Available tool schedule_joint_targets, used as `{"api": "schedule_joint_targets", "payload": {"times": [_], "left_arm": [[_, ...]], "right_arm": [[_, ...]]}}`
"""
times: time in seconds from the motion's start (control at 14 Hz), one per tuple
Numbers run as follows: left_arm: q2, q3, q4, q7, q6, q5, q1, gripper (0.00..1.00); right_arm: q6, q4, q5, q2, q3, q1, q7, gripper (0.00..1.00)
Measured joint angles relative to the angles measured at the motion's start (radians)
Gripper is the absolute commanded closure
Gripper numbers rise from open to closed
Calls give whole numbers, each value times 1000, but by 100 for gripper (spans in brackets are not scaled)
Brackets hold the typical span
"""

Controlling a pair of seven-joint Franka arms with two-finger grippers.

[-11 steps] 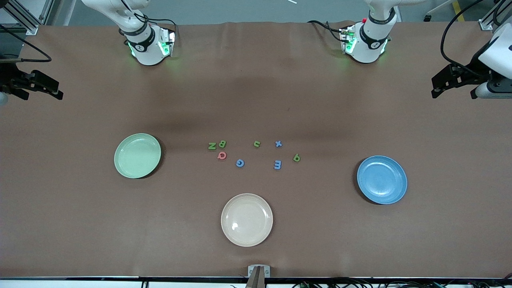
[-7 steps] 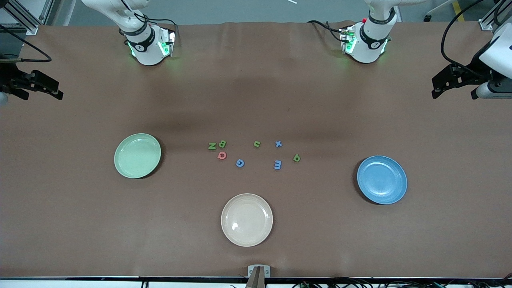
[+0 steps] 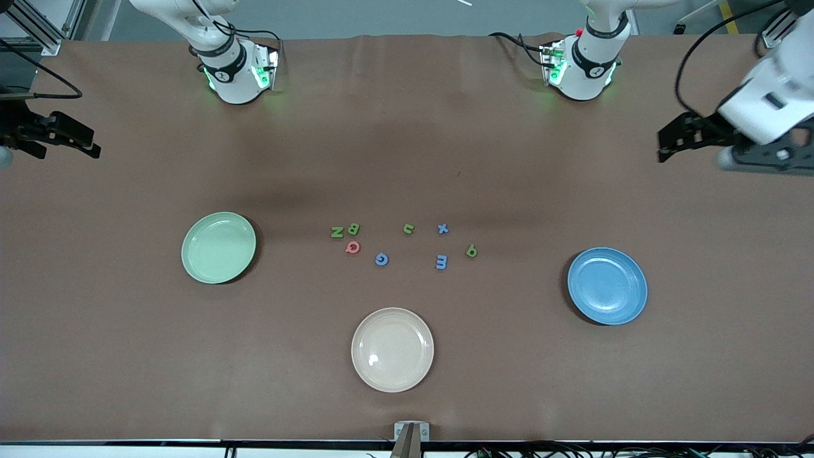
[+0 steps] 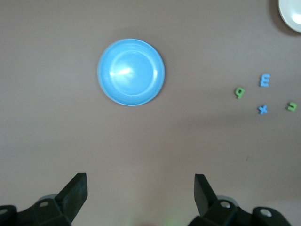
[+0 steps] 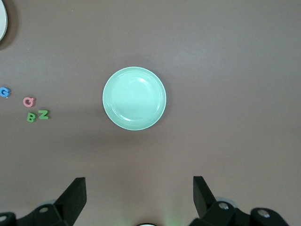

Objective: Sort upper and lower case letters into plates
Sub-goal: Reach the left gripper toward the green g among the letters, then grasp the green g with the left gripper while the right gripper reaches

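Nothing is sorted yet: both plates are bare, the green plate (image 3: 219,247) toward the right arm's end of the table, the blue plate (image 3: 607,286) toward the left arm's end. The letters lie between them in two loose groups. N (image 3: 337,232), B (image 3: 353,228), Q (image 3: 352,247) and G (image 3: 381,259) lie toward the green plate; u (image 3: 408,228), x (image 3: 442,228), m (image 3: 441,261) and q (image 3: 471,250) toward the blue. A cream plate (image 3: 392,350) lies nearer the front camera (not ours to fill).

We judge the step in hand to be the first reach. The left gripper (image 3: 674,137), fingers spread wide, hangs over bare table at its own end, well apart from the letters. To do this well we should take q first, since it lies outermost toward that arm, come straight down with the fingers either side of it, and pinch low, as the piece is thin. N and B lie close together, so those want a careful approach.

The right gripper (image 3: 70,140) waits over its end of the table, fingers likewise apart.

Against the earlier frames, the left gripper has swung inward toward the table's middle; the right has not moved, and no letter or plate has shifted.
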Motion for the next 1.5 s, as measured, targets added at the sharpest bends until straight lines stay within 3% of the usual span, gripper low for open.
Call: {"api": "schedule_joint_targets", "payload": {"times": [0.43, 0.57, 0.86, 1.14, 1.36, 1.5], "left_arm": [[50, -170, -288, -66, 370, 0, -26, 0], [100, -218, -339, -113, 453, 0, -28, 0], [273, -236, -354, -278, 625, 99, -104, 3], [440, -236, -350, -505, 796, 268, -189, 12], [533, -232, -346, -521, 908, 352, -186, 21], [569, -230, -335, -521, 937, 398, -179, 24]], "right_arm": [[-10, 6, 0, 0, -2, -1, 1, 0], [-10, 8, 0, 3, -5, -4, 1, 0], [-3, 16, -1, 57, -8, -5, 1, 0], [47, 37, -4, 212, -9, -34, -6, 0], [54, 70, 14, 272, -3, -33, 22, 0], [76, 73, 47, 273, 5, 8, 150, 0]]}}
